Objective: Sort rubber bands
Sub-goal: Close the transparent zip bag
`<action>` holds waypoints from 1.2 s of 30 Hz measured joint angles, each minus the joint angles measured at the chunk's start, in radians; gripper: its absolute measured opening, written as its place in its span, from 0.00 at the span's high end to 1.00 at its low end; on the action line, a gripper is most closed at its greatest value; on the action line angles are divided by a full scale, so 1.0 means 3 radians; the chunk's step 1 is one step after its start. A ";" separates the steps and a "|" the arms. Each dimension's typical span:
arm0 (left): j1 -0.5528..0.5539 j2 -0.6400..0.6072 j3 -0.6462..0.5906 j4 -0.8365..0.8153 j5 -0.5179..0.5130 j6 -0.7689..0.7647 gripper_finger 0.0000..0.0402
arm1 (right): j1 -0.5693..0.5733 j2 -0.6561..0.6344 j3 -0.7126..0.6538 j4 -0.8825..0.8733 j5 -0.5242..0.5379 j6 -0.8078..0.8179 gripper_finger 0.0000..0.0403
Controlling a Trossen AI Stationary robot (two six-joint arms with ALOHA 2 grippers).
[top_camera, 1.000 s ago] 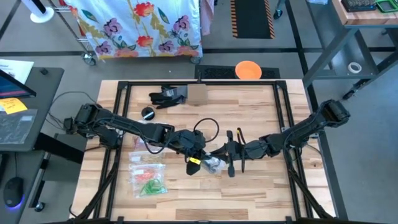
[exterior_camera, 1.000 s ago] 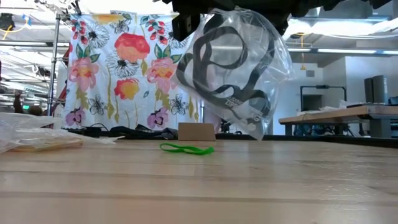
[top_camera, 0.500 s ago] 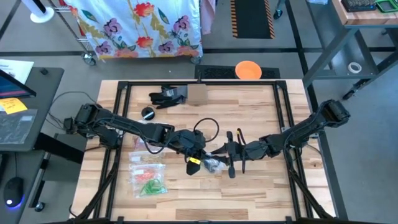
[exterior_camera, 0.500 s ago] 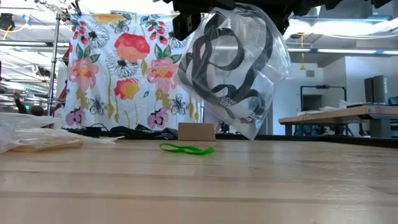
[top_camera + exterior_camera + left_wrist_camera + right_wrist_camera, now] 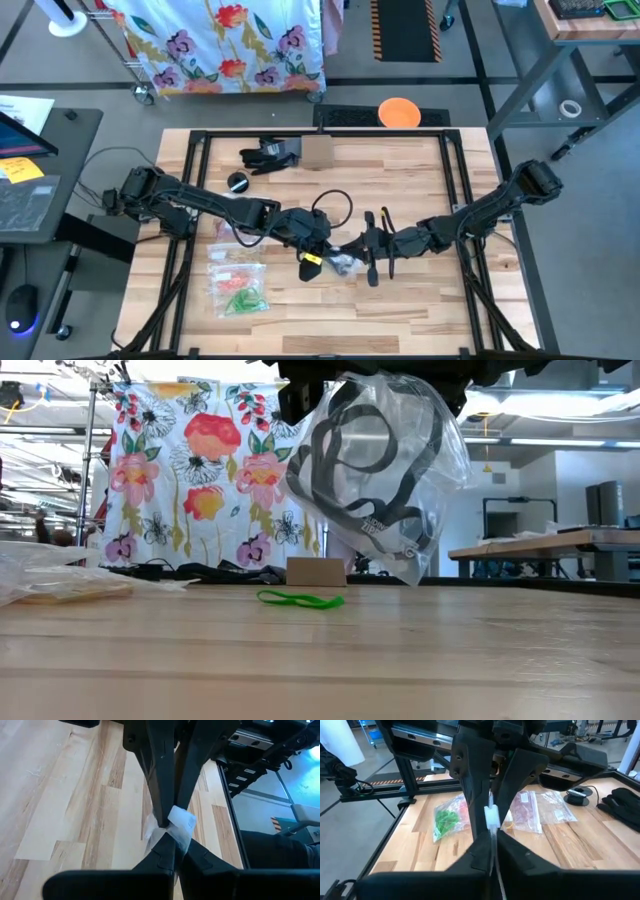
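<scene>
A clear zip bag (image 5: 378,470) with black rubber bands (image 5: 350,455) inside hangs above the table's middle, between my two grippers. My left gripper (image 5: 169,840) and my right gripper (image 5: 491,837) face each other, both shut on the bag's top; in the high view the left gripper (image 5: 322,243) and the right gripper (image 5: 362,245) meet over the bag (image 5: 343,265). One green rubber band (image 5: 300,599) lies flat on the table beyond the bag. Bags of green bands (image 5: 447,820) and red bands (image 5: 525,812) lie on the table's near left. My left gripper pinches the bag's top edge (image 5: 176,826) between its two fingers, coming from the table's left and slanting down. The bag hangs below, clear of the table. My right gripper pinches the same top edge (image 5: 491,816) from the table's right, nearly level, tip to tip with the left fingers.
At the far left of the table lie a black glove (image 5: 268,155), a small cardboard box (image 5: 317,152) and a black round piece (image 5: 238,182). A black cable (image 5: 335,205) loops behind the grippers. The black frame rails (image 5: 190,200) run along the table's sides.
The hanging bag has rocked a little: its lower corner swung to one side and came back. Both arms have kept their places.
</scene>
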 joint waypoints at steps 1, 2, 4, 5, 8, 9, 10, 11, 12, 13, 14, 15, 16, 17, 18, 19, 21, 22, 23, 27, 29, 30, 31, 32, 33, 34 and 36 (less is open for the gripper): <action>0.0000 0.0000 0.0000 0.0003 0.0001 0.0018 1.00 | 0.0000 0.0000 0.0000 0.0000 0.0000 0.0000 0.99; 0.0000 0.0000 0.0000 0.0013 0.0002 0.0050 1.00 | 0.0000 0.0000 0.0000 0.0000 0.0001 0.0000 0.99; -0.0013 0.0000 0.0000 0.0035 0.0002 0.0115 0.99 | 0.0005 0.0000 0.0000 0.0001 0.0001 0.0001 0.99; -0.0025 0.0000 0.0000 0.0040 0.0001 0.0166 0.98 | 0.0006 0.0000 0.0000 0.0000 0.0001 0.0010 0.99; -0.0070 0.0000 0.0000 0.0019 -0.0045 0.0399 0.91 | 0.0008 0.0000 0.0000 -0.0037 0.0000 0.0015 0.99; -0.0090 0.0000 0.0000 0.0004 -0.0081 0.0458 0.88 | 0.0008 0.0000 0.0000 -0.0053 0.0000 0.0015 1.00; -0.0109 0.0000 0.0000 0.0001 -0.0150 0.0508 0.84 | 0.0009 0.0000 0.0000 -0.0064 0.0000 0.0015 1.00; -0.0126 0.0000 0.0000 0.0005 -0.0215 0.0562 0.81 | 0.0018 0.0000 0.0000 -0.0067 0.0001 0.0017 1.00; -0.0140 0.0000 0.0000 0.0008 -0.0288 0.0620 0.77 | 0.0028 0.0000 0.0000 -0.0066 0.0006 0.0018 1.00; -0.0154 0.0000 0.0000 0.0008 -0.0389 0.0655 0.73 | 0.0036 0.0000 0.0000 -0.0065 0.0013 0.0018 1.00; -0.0164 0.0000 0.0000 0.0008 -0.0496 0.0660 0.70 | 0.0052 0.0000 0.0000 -0.0067 0.0017 0.0023 1.00; -0.0171 0.0000 0.0000 0.0010 -0.0586 0.0652 0.66 | 0.0069 0.0000 0.0000 -0.0073 0.0018 0.0029 1.00; -0.0173 0.0000 0.0000 0.0013 -0.0646 0.0647 0.63 | 0.0089 0.0001 0.0000 -0.0077 0.0017 0.0047 1.00; -0.0172 0.0000 0.0000 0.0013 -0.0663 0.0646 0.60 | 0.0111 0.0001 0.0000 -0.0078 0.0017 0.0055 1.00; -0.0172 0.0000 0.0000 0.0013 -0.0656 0.0637 0.58 | 0.0130 0.0001 0.0000 -0.0075 0.0017 0.0068 1.00; -0.0172 0.0000 0.0000 0.0015 -0.0639 0.0634 0.56 | 0.0147 0.0001 0.0000 -0.0074 0.0017 0.0076 1.00; -0.0174 0.0000 0.0000 0.0014 -0.0565 0.0632 0.53 | 0.0165 0.0001 0.0000 -0.0078 0.0013 0.0078 1.00; -0.0175 0.0000 0.0000 0.0008 -0.0534 0.0635 0.53 | 0.0172 0.0001 0.0000 -0.0078 0.0013 0.0077 1.00; -0.0175 0.0000 0.0000 -0.0003 -0.0486 0.0643 0.53 | 0.0183 0.0001 0.0000 -0.0075 0.0013 0.0078 1.00; -0.0173 -0.0001 0.0000 0.0005 -0.0366 0.0657 0.54 | 0.0183 0.0001 0.0000 -0.0078 0.0011 0.0079 1.00; -0.0173 -0.0001 0.0000 0.0002 -0.0316 0.0661 0.56 | 0.0177 0.0001 0.0000 -0.0076 0.0011 0.0080 1.00; -0.0173 0.0000 0.0000 0.0000 -0.0314 0.0661 0.58 | 0.0171 0.0001 0.0000 -0.0075 0.0011 0.0080 1.00; -0.0174 -0.0001 0.0000 -0.0003 -0.0313 0.0661 0.59 | 0.0164 0.0001 0.0000 -0.0076 0.0010 0.0080 1.00; -0.0175 -0.0001 0.0000 -0.0006 -0.0313 0.0664 0.62 | 0.0151 0.0001 0.0000 -0.0078 0.0010 0.0080 1.00; -0.0174 -0.0001 0.0000 -0.0011 -0.0313 0.0674 0.65 | 0.0146 0.0001 0.0000 -0.0076 0.0010 0.0080 1.00; -0.0176 -0.0001 0.0000 -0.0012 -0.0311 0.0675 0.70 | 0.0144 0.0001 0.0000 -0.0075 0.0010 0.0080 1.00; -0.0184 -0.0001 0.0000 -0.0012 -0.0315 0.0675 0.82 | 0.0125 0.0001 0.0000 -0.0076 0.0010 0.0080 0.99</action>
